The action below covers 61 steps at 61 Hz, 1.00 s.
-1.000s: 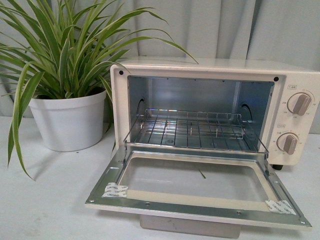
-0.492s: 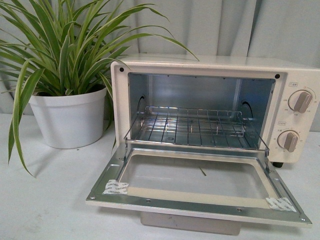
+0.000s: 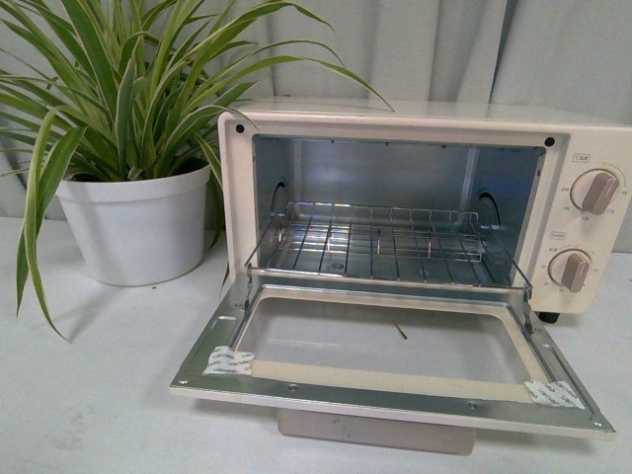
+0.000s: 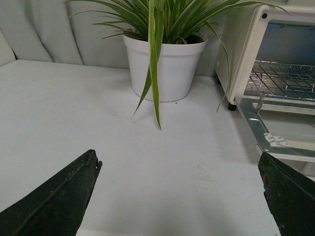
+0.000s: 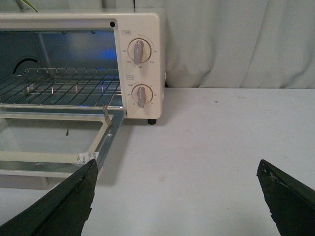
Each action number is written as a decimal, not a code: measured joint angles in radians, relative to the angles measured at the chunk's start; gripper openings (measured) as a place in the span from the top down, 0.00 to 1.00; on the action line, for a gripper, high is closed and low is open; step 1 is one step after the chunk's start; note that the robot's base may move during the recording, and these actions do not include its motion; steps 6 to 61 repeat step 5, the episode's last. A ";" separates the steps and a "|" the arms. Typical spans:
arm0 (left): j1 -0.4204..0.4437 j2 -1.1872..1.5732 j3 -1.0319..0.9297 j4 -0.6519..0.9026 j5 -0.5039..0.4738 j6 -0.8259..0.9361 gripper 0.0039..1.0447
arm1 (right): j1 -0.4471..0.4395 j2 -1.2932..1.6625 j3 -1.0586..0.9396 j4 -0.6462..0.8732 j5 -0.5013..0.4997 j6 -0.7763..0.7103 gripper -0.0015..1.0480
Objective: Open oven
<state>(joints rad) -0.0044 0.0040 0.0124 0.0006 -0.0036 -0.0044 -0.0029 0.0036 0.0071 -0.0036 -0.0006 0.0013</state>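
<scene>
Since a second ago your front view has tipped slightly: the oven (image 3: pixel 425 267) sits a little higher in frame, while its door stays dropped flat as before.

Your left gripper (image 4: pixel 182 196) hangs just above the white table (image 4: pixel 74 113) with its two dark fingers (image 4: pixel 54 201) spread wide apart and nothing between them. Beyond it, toward 12 o'clock, you see the white pot (image 4: pixel 165 69) holding a striped green plant (image 4: pixel 162 14), and at about 2 o'clock the oven's left corner. Your right gripper (image 5: pixel 177 196) is likewise spread wide and empty over bare tabletop, with the oven's knob panel at about 11 o'clock.

From the front view, the oven stands centre-right on the table, the pot just beside its left wall at about 9 o'clock. Its glass-windowed door (image 3: pixel 390 360) lies open and nearly level, the pale handle (image 3: pixel 375 432) underneath at the near edge. Inside you can see the wire rack (image 3: pixel 380 247) and shiny metal walls. Two beige knobs (image 3: pixel 595 192) sit one above the other on the right face. A grey pleated curtain (image 3: pixel 444 49) closes off the room behind.
</scene>
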 joint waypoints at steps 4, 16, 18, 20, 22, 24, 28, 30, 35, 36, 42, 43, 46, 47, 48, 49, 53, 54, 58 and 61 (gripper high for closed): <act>0.000 0.000 0.000 0.000 0.000 0.000 0.06 | 0.000 0.000 0.000 0.000 0.000 0.000 0.09; 0.000 0.000 0.000 0.000 0.000 0.000 0.06 | 0.000 0.000 0.000 0.000 0.000 0.000 0.09; 0.000 0.000 0.000 0.000 0.000 0.000 0.06 | 0.000 0.000 0.000 0.000 0.000 0.000 0.09; 0.000 0.000 0.000 0.000 0.000 0.000 0.06 | 0.000 0.000 0.000 0.000 0.000 0.000 0.09; 0.000 0.000 0.000 0.000 0.000 0.000 0.06 | 0.000 0.000 0.000 0.000 0.000 0.000 0.09; 0.000 0.000 0.000 0.000 0.000 0.000 0.06 | 0.000 0.000 0.000 0.000 0.000 0.000 0.09; 0.000 0.000 0.000 0.000 0.000 0.000 0.06 | 0.000 0.000 0.000 0.000 0.000 0.000 0.09; 0.000 0.000 0.000 0.000 0.000 0.000 0.06 | 0.000 0.000 0.000 0.000 0.000 0.000 0.09; 0.000 0.000 0.000 0.000 0.000 0.000 0.06 | 0.000 0.000 0.000 0.000 0.000 0.000 0.09; 0.000 0.000 0.000 0.000 0.000 0.000 0.06 | 0.000 0.000 0.000 0.000 0.000 0.000 0.09; 0.000 0.000 0.000 0.000 0.000 0.000 0.06 | 0.000 0.000 0.000 0.000 0.000 0.000 0.09; 0.000 0.000 0.000 0.000 0.000 0.000 0.06 | 0.000 0.000 0.000 0.000 0.000 0.000 0.09; 0.000 0.000 0.000 0.000 0.000 0.000 0.06 | 0.000 0.000 0.000 0.000 0.000 0.000 0.09; 0.000 0.000 0.000 0.000 0.000 0.000 0.06 | 0.000 0.000 0.000 0.000 0.000 0.000 0.09; 0.000 0.000 0.000 0.000 0.000 0.000 0.06 | 0.000 0.000 0.000 0.000 0.000 0.000 0.09; 0.000 0.000 0.000 0.000 0.000 0.000 0.06 | 0.000 0.000 0.000 0.000 0.000 0.000 0.09; 0.000 0.000 0.000 0.000 0.000 0.000 0.06 | 0.000 0.000 0.000 0.000 0.000 0.000 0.09; 0.000 0.000 0.000 0.000 0.000 0.000 0.06 | 0.000 0.000 0.000 0.000 0.000 0.000 0.09; 0.000 0.000 0.000 0.000 0.000 0.000 0.06 | 0.000 0.000 0.000 0.000 0.000 0.000 0.09; 0.000 0.000 0.000 0.000 0.000 0.000 0.06 | 0.000 0.000 0.000 0.000 0.000 0.000 0.09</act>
